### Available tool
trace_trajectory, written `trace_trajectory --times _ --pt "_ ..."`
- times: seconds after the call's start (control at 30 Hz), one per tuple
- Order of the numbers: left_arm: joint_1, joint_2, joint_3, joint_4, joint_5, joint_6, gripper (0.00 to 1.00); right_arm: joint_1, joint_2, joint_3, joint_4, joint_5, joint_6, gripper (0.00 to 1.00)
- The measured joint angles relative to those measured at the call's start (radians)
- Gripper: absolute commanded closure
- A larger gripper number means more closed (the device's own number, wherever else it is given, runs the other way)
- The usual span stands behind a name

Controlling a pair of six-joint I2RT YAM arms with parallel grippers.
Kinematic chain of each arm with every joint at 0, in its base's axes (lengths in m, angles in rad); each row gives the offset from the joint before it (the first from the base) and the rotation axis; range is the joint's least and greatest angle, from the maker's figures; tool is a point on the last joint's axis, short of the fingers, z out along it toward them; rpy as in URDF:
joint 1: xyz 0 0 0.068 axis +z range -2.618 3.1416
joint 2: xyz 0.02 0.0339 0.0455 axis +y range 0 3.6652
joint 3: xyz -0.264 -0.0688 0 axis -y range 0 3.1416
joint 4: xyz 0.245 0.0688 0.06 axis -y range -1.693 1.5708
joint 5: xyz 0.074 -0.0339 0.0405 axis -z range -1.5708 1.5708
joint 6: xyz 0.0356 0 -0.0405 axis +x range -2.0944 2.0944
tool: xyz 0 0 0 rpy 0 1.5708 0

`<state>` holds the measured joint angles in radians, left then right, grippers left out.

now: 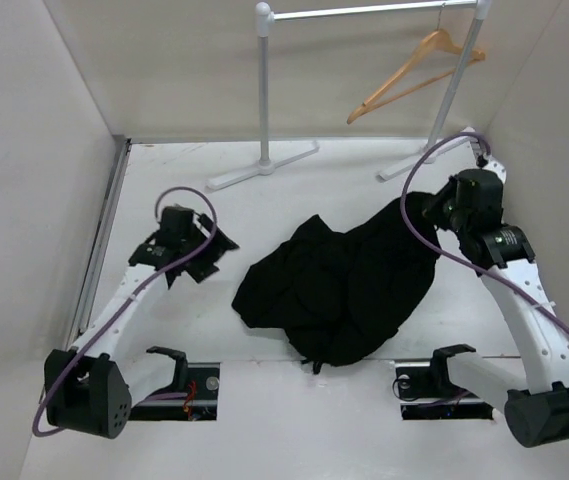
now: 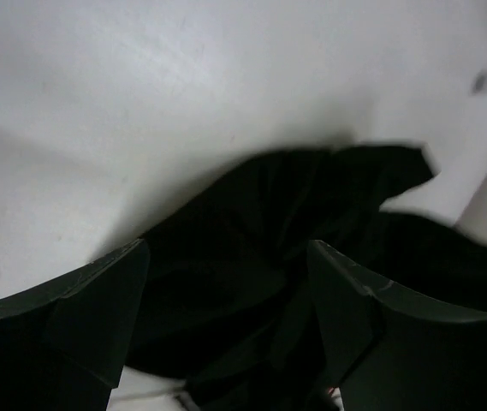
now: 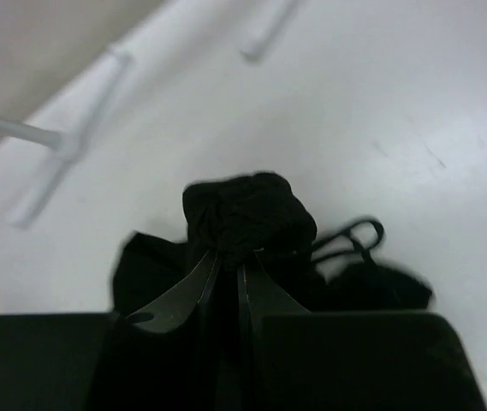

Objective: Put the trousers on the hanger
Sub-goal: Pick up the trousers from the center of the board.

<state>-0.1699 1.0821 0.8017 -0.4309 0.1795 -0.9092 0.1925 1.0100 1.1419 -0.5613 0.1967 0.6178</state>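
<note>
At the right gripper [image 3: 230, 257], a bunch of the trousers [image 1: 339, 285] is pinched; the left gripper [image 2: 226, 257] is spread but closing. The trousers are heaped on the white bench [image 1: 164, 170], the hanger [image 1: 414, 70] hung on the rack [image 1: 264, 90] behind, between white walls [image 1: 24, 150].

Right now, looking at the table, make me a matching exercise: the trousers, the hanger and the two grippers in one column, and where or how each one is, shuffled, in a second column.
Column one
1. trousers
2. hanger
3. left gripper
4. right gripper

Column two
A. shut on a bunch of black cloth
B. hanging from the clothes rack
C. open, holding nothing
D. heaped on the table

Pairs: 1-D, 2-B, 3-C, 4-A
</note>
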Motion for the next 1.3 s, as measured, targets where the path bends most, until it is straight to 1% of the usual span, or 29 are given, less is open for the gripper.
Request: trace_trajectory --times 0.03,0.1,0.23,0.33,0.37,0.4,0.43,0.47,0.5,0.53,0.57,0.6,0.7,0.8,0.9,1.0,1.1,1.17,1.3 --pt "-0.046 0.000 -0.031 -0.011 -0.005 0.000 0.28 -0.023 0.007 -0.034 -0.032 -0.002 0.012 0.92" --pt "-0.127 0.000 -0.085 -0.042 -0.016 -0.005 0.29 -0.040 -0.005 -0.051 -0.070 -0.006 0.027 0.92" --pt "-0.214 0.021 -0.132 -0.062 -0.043 -0.025 0.29 -0.035 -0.065 -0.027 -0.045 -0.014 0.031 0.91" --pt "-0.288 0.094 -0.132 -0.019 -0.055 -0.042 0.32 -0.018 -0.079 -0.003 -0.023 -0.014 0.030 0.91" --pt "-0.319 0.129 -0.132 -0.002 -0.054 -0.046 0.36 -0.011 -0.077 -0.001 -0.014 -0.015 0.030 0.91" --pt "-0.347 0.158 -0.132 0.009 -0.053 -0.052 0.42 -0.005 -0.073 0.001 -0.013 -0.016 0.029 0.91" --pt "-0.373 0.188 -0.132 0.018 -0.053 -0.059 0.50 0.000 -0.067 0.003 -0.013 -0.018 0.029 0.91" --pt "-0.397 0.212 -0.132 0.025 -0.053 -0.065 0.63 0.003 -0.060 0.004 -0.014 -0.021 0.027 0.91" --pt "-0.414 0.227 -0.133 0.031 -0.052 -0.073 0.77 0.008 -0.051 0.007 -0.014 -0.022 0.026 0.91" --pt "-0.420 0.234 -0.134 0.035 -0.054 -0.079 0.86 0.013 -0.042 0.011 -0.014 -0.021 0.024 0.91" --pt "-0.419 0.235 -0.135 0.035 -0.056 -0.083 0.92 0.019 -0.034 0.016 -0.014 -0.021 0.022 0.91" --pt "-0.411 0.232 -0.135 0.035 -0.063 -0.085 0.95 0.031 -0.028 0.021 -0.014 -0.021 0.019 0.91" --pt "-0.344 0.183 -0.133 0.013 -0.091 -0.087 0.98 0.066 -0.022 0.042 -0.014 -0.021 0.007 0.91" --pt "-0.225 0.039 -0.098 -0.059 -0.134 -0.081 1.00 0.094 -0.021 0.074 -0.014 -0.022 -0.005 0.91" --pt "-0.093 -0.102 0.022 -0.135 -0.169 -0.058 1.00 0.114 -0.022 0.111 -0.015 -0.023 -0.021 0.91" --pt "0.039 -0.190 0.184 -0.217 -0.196 -0.015 1.00 0.129 -0.024 0.145 -0.017 -0.023 -0.034 0.91" --pt "0.169 -0.223 0.397 -0.335 -0.220 0.036 1.00 0.136 -0.034 0.195 -0.047 -0.029 -0.043 0.91" --pt "0.213 -0.211 0.574 -0.401 -0.250 0.064 1.00 0.143 -0.044 0.249 -0.079 -0.030 -0.047 0.92" --pt "0.234 -0.145 0.960 -0.458 -0.306 0.114 1.00 0.211 -0.122 0.346 -0.108 -0.028 -0.054 0.92"
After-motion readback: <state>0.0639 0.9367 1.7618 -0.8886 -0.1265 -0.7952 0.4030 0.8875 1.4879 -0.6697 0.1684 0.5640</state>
